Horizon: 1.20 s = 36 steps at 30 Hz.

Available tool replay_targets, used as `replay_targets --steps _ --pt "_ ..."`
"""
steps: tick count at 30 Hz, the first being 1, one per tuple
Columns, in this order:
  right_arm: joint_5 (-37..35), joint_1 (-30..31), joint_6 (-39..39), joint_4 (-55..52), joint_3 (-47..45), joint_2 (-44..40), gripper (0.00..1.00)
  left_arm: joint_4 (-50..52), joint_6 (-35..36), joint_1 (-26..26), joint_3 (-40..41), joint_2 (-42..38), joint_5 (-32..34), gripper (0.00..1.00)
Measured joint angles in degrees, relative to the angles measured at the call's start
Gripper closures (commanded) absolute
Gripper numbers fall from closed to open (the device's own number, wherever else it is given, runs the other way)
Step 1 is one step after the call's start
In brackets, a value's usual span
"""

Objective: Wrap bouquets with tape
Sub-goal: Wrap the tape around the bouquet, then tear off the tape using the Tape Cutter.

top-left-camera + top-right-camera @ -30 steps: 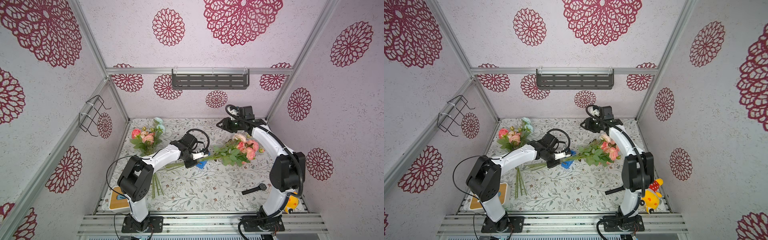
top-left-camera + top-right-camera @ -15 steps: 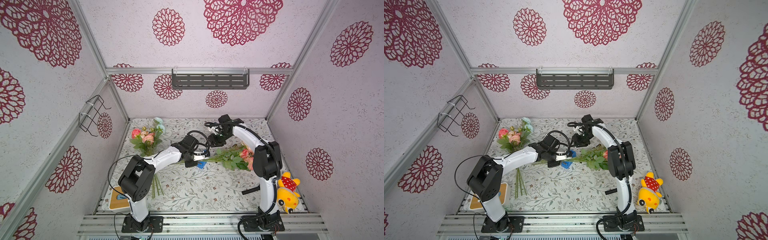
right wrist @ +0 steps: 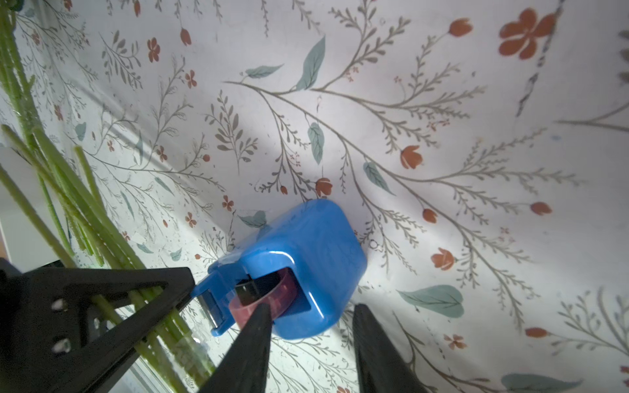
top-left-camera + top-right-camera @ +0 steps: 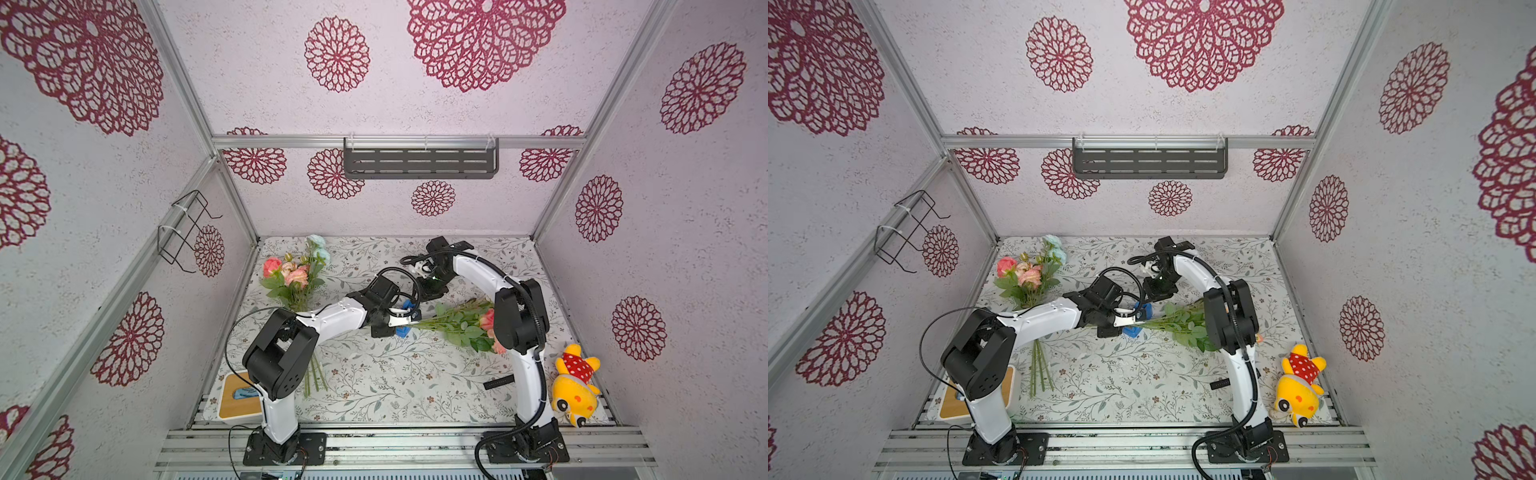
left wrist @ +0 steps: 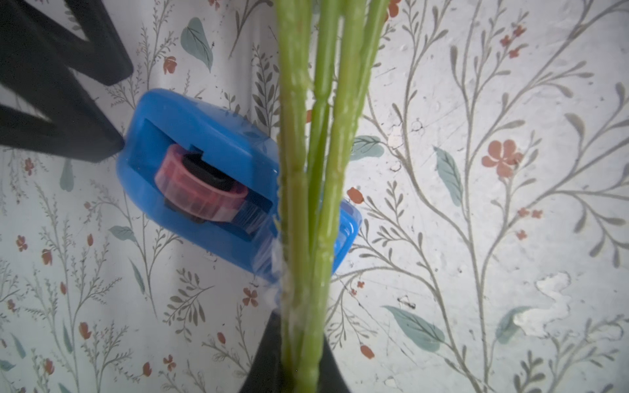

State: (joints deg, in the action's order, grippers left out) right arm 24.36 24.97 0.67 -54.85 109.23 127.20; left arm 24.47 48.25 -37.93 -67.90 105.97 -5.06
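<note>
1. Beside the tape dispenser, in both top views, my left gripper holds one bouquet by its stems, with the blooms pointing away from the dispenser. The right gripper hangs just behind the dispenser. The second bouquet lies well apart from it, in neither gripper.
2. In the left wrist view, the stems cross over the dispenser's cutter end and run into my left jaws, which are clamped on them. A clear strip seems to run from the roll onto the stems.
3. In the right wrist view, my right jaws stand apart, straddling the dispenser's rounded end. I cannot see either finger pressing on it.
4. These are the risks as I judge them:
   - If I pull the stems before the right jaws pin the dispenser, the light dispenser will likely drag along instead of paying out tape.
   - One right finger sits over the roll slot, so closing there could jam the roll.
   - The thin stems may splay or twist in the left jaws, which could peel the strip off.
</note>
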Motion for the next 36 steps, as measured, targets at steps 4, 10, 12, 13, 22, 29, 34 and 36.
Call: replay_targets --steps 4,10,12,13,22,29,34,36 --pt "-1.25 0.17 0.66 0.17 -0.85 0.0 0.57 -0.31 0.63 -0.02 1.27 0.0 -0.59 1.0" --pt "-3.21 1.14 1.29 1.44 -0.81 1.46 0.58 -0.33 1.11 -0.07 1.7 0.0 -2.05 1.0" --pt "-3.87 1.6 1.29 2.1 -0.83 1.88 0.58 -0.42 1.14 -0.07 1.7 0.0 -2.21 1.0" --pt "-4.28 1.75 1.27 2.38 -0.81 2.03 0.59 -0.44 1.14 -0.07 1.7 0.0 -2.23 1.0" --pt "-8.98 2.86 2.93 1.84 1.05 2.03 0.75 -1.01 1.27 0.46 1.86 0.07 -3.37 1.0" --pt "-14.69 2.82 7.58 -1.73 12.66 8.07 0.79 -1.79 1.51 1.29 1.36 2.56 -4.57 1.0" --pt "-15.39 2.82 10.8 -1.31 13.44 8.52 0.76 -1.51 1.55 1.88 0.2 2.95 -5.2 1.0" --pt "-15.28 2.78 12.63 0.83 11.02 7.34 0.77 -1.36 1.73 2.34 0.0 2.95 -5.6 1.0"
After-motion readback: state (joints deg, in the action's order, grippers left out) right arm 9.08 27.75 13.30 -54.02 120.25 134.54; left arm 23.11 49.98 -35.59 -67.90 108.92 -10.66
